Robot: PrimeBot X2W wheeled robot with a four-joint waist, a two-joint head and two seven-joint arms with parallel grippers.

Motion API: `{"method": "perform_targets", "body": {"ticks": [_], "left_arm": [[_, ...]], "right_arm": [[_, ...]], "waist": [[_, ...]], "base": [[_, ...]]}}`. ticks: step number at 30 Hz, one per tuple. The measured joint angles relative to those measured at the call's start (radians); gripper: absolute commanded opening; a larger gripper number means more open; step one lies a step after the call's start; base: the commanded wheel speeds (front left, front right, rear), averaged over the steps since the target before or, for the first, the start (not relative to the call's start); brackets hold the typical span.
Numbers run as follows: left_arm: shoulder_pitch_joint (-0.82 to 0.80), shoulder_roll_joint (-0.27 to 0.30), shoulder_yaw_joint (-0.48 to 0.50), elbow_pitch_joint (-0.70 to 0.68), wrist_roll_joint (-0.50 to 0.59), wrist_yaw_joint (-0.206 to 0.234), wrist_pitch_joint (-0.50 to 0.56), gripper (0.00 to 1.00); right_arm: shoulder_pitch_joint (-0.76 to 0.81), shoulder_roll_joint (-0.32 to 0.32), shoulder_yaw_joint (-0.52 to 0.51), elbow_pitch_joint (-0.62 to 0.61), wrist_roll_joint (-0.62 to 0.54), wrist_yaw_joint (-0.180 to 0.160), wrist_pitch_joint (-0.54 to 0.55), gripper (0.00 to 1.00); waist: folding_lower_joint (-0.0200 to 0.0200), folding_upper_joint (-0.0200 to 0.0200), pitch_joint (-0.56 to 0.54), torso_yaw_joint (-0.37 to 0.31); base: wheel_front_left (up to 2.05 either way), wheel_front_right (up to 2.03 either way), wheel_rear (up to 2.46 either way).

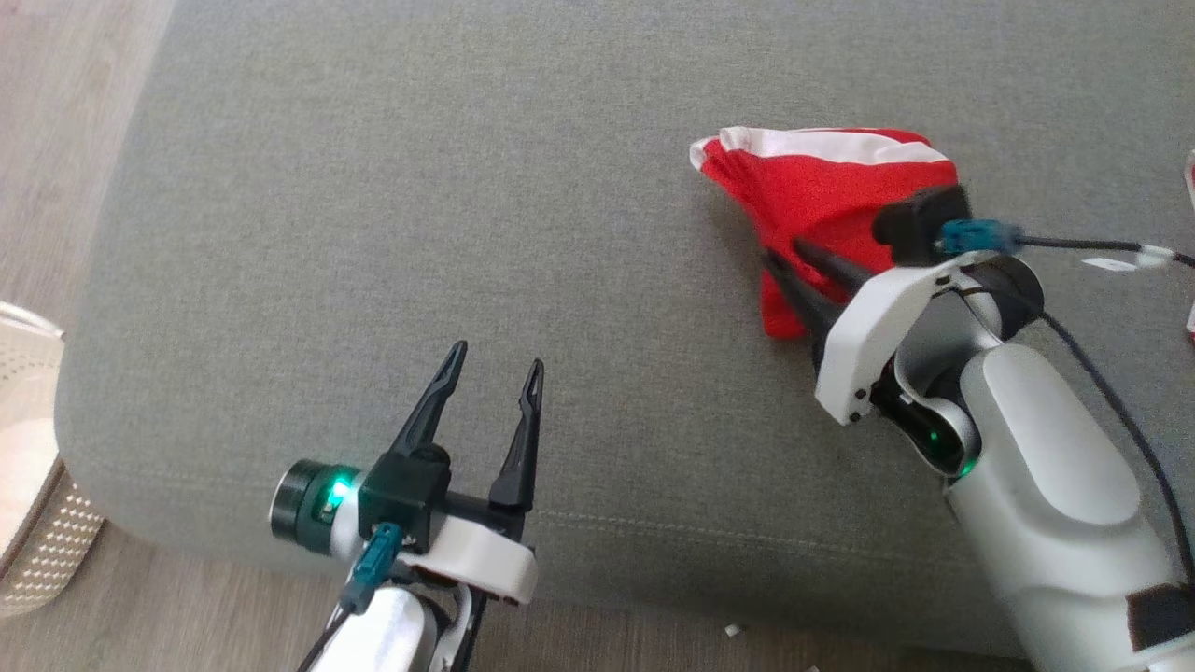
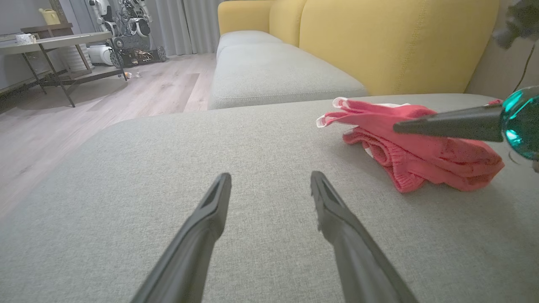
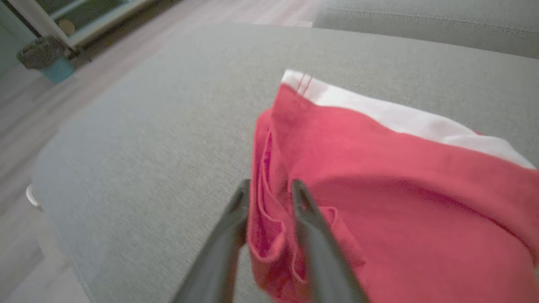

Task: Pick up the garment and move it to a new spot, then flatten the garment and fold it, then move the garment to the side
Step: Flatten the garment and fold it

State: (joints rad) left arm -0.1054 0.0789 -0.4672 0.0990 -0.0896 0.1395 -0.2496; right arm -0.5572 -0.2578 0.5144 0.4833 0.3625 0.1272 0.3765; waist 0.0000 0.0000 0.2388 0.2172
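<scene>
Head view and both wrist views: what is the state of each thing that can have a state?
garment: bunched in loose layers, lying on the cushion
left gripper: open, empty, over the cushion
right gripper: partly open, one finger on either side of a garment fold

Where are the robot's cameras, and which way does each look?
Head view: on the head, looking down at the grey cushion; left gripper and right gripper show.
Left wrist view: on the left wrist, looking along its open fingers across the cushion toward the yellow sofa back.
Right wrist view: on the right wrist, looking along its fingers at the red garment.
All three share the garment on the cushion.
</scene>
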Motion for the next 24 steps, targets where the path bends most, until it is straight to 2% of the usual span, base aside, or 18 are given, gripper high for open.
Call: {"method": "perform_targets", "body": {"ticks": [6, 11, 13, 17, 20, 24], "left_arm": [[0.004, -0.005, 0.015, 0.003, 0.000, 0.000, 0.000, 1.00], [0.027, -0.006, 0.033, 0.000, 0.007, 0.001, 0.000, 1.00], [0.042, -0.007, 0.048, -0.017, 0.007, 0.002, 0.000, 1.00], [0.072, -0.012, 0.093, -0.070, 0.000, 0.023, 0.000, 1.00], [0.113, -0.016, 0.115, -0.095, -0.019, 0.033, 0.000, 1.00], [0.184, -0.016, 0.128, -0.099, -0.019, 0.039, 0.000, 1.00]], "right_arm": [[0.041, 0.037, -0.097, -0.154, 0.075, 0.000, -0.122, 1.00], [0.092, -0.010, -0.258, -0.252, 0.057, 0.000, -0.224, 1.00], [0.136, -0.028, -0.293, -0.275, 0.062, 0.000, -0.278, 1.00], [0.245, -0.037, -0.329, -0.274, 0.059, 0.000, -0.419, 1.00], [0.323, -0.036, -0.335, -0.241, 0.001, 0.000, -0.542, 1.00], [0.412, 0.004, -0.347, -0.182, -0.061, 0.000, -0.613, 1.00]], "waist": [[0.0000, 0.0000, -0.015, -0.017], [0.0000, 0.0000, -0.039, -0.039], [0.0000, 0.0000, -0.053, -0.049], [0.0000, 0.0000, -0.083, -0.073], [0.0000, 0.0000, -0.110, -0.088], [0.0000, 0.0000, -0.150, -0.102]], "base": [[0.00, 0.00, 0.00], [0.00, 0.00, 0.00], [0.00, 0.00, 0.00], [0.00, 0.00, 0.00], [0.00, 0.00, 0.00], [0.00, 0.00, 0.00]]}}
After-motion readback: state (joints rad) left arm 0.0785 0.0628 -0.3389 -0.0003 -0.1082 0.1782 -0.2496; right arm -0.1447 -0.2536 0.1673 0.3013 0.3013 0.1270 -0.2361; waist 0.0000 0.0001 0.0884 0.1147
